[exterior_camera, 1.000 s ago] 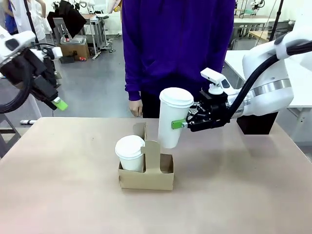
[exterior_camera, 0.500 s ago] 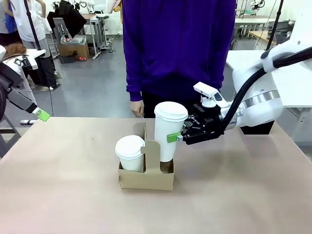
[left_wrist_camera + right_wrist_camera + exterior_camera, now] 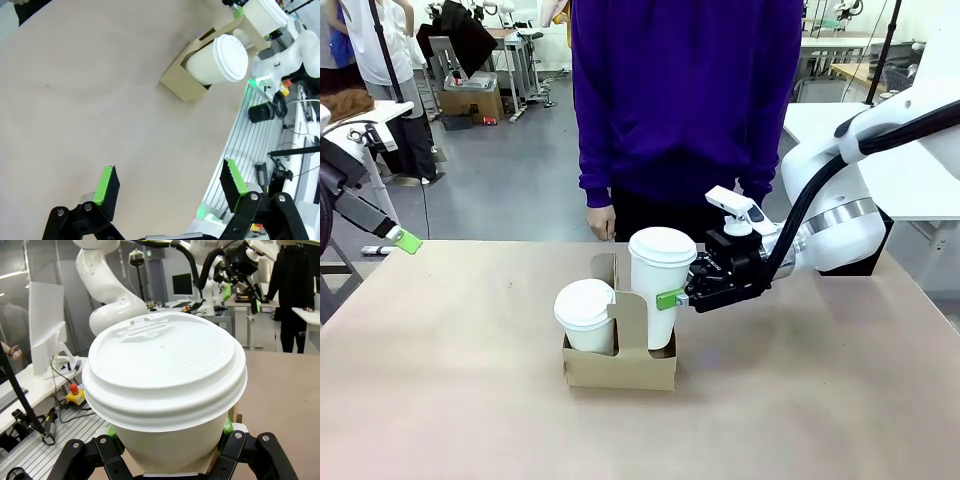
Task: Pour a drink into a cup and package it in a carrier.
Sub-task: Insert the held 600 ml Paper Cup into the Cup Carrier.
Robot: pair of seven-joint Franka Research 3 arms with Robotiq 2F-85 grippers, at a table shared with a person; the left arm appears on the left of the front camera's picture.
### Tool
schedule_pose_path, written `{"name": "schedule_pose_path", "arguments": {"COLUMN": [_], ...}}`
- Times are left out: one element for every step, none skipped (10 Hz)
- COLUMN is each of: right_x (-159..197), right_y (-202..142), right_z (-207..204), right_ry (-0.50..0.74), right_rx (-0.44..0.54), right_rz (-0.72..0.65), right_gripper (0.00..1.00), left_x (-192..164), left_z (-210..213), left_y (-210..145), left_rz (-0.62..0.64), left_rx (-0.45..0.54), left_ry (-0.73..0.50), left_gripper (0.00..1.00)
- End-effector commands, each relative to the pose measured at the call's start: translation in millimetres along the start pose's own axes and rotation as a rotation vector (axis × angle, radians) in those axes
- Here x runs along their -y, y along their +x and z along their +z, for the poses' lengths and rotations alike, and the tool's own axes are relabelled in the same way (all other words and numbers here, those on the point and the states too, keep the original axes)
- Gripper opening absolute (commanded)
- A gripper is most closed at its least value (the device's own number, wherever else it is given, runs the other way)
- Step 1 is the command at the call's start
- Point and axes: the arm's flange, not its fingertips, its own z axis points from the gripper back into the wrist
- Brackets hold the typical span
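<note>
The tall white lidded cup (image 3: 660,285) is being lowered, its base just entering the right hole of the brown cardboard carrier (image 3: 620,368). My right gripper (image 3: 672,297) is shut on the cup's side from the right. In the right wrist view the cup's lid (image 3: 165,372) sits close up, with green pads (image 3: 228,426) pressed against its wall. The drink is hidden under the lid. My left gripper (image 3: 170,184) is open and holds nothing, high above the table's left side. Its green fingertip (image 3: 408,240) shows at the far left. From there the carrier (image 3: 182,86) lies far off.
A shorter white lidded cup (image 3: 586,312) fills the carrier's left hole. A person in a purple top (image 3: 685,100) stands at the far edge, one hand (image 3: 600,220) hanging near the table. Bare tabletop (image 3: 470,400) lies all around the carrier.
My right gripper has carried the tall cup down and to the left, its base just entering the carrier's right hole. The left arm has drawn back toward the picture's left edge.
</note>
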Motion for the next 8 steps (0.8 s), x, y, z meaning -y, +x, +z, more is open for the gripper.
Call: {"name": "schedule_pose_path", "arguments": {"right_x": [11.5, 14.7, 18.6, 24.4, 29.0, 30.9, 32.3, 34.1], "right_y": [-6.3, -11.0, -16.4, -21.5, -26.1, -30.2, -34.4, -38.5], "right_z": [-3.9, -2.1, -0.8, 3.0, 6.0, 7.2, 8.2, 8.7], "right_ry": [0.016, 0.009, 0.004, -0.006, -0.008, -0.002, 0.005, 0.014], "right_rx": [-0.025, -0.030, -0.040, -0.051, -0.053, -0.068, -0.082, -0.094], "right_rz": [0.027, 0.036, 0.045, 0.055, 0.046, 0.044, 0.043, 0.049], "right_gripper": [0.80, 0.80, 0.80, 0.80, 0.80, 0.80, 0.80, 0.80], "left_x": [3.3, 3.3, 3.3, 3.3, 3.3, 3.3, 3.3, 3.3], "left_z": [2.4, 2.4, 2.4, 2.4, 2.4, 2.4, 2.4, 2.4], "left_y": [1.4, 1.4, 1.4, 1.4, 1.4, 1.4, 1.4, 1.4], "left_rz": [-0.006, -0.006, -0.006, -0.006, -0.006, -0.006, -0.006, -0.006], "left_rx": [0.000, 0.000, 0.000, 0.000, 0.000, 0.000, 0.000, 0.000], "left_ry": [0.011, 0.011, 0.011, 0.011, 0.011, 0.011, 0.011, 0.011], "left_gripper": [1.00, 1.00, 1.00, 1.00, 1.00, 1.00, 1.00, 1.00]}}
